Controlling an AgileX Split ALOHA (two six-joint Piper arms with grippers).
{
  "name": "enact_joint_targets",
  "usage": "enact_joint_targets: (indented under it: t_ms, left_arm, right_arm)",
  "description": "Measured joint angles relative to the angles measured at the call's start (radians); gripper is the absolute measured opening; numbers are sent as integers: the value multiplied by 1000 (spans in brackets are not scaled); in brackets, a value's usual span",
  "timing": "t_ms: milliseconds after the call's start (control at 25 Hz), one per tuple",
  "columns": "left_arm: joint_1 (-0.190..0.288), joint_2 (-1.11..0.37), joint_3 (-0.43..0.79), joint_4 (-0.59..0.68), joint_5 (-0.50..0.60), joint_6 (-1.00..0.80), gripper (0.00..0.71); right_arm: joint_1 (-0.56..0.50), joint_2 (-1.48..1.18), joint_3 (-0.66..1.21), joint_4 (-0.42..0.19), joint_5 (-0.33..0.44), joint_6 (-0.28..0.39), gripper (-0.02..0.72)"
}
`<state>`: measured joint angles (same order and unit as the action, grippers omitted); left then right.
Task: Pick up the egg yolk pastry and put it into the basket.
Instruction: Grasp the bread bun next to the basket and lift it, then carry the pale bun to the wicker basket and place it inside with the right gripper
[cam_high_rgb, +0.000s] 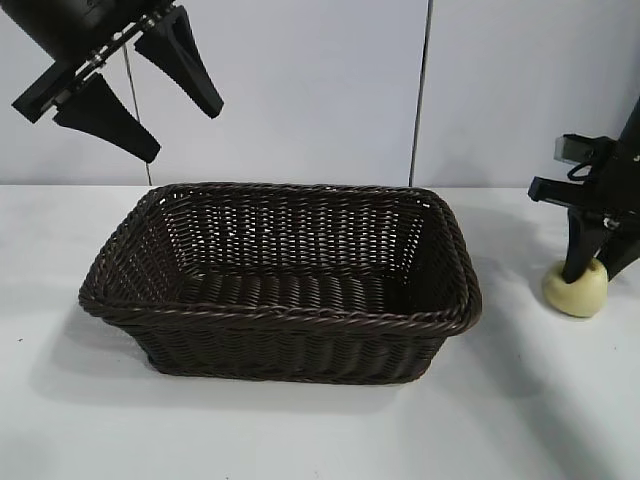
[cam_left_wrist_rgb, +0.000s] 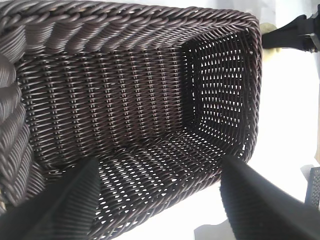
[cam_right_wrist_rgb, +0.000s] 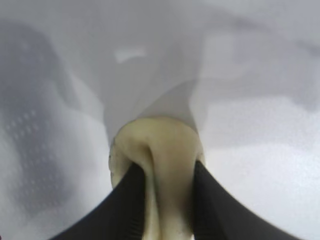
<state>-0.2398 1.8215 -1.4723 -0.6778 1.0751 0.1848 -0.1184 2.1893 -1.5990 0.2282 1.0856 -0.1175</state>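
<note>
The pale yellow egg yolk pastry (cam_high_rgb: 576, 290) sits on the white table at the far right, to the right of the dark brown wicker basket (cam_high_rgb: 285, 315). My right gripper (cam_high_rgb: 588, 268) is down on it, shut on the pastry, whose soft body bulges between the two black fingers in the right wrist view (cam_right_wrist_rgb: 167, 175). The pastry is still on the table. My left gripper (cam_high_rgb: 160, 95) hangs open and empty high above the basket's left end. The left wrist view looks down into the empty basket (cam_left_wrist_rgb: 125, 115).
The white table (cam_high_rgb: 300, 430) spreads around the basket, with a pale wall behind it. The basket's high right rim (cam_high_rgb: 468, 270) stands between the pastry and the basket's inside.
</note>
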Motion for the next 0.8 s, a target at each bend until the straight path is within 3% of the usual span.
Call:
enact_joint_targets:
  t_ms: [280,800]
  left_arm:
    - [0,0,0,0,-1,0,497]
    - [0,0,0,0,2,0,497]
  right_arm:
    - [28,-120,0,19,13,-34,30]
    - [131,-339,0,52,113,-37,24]
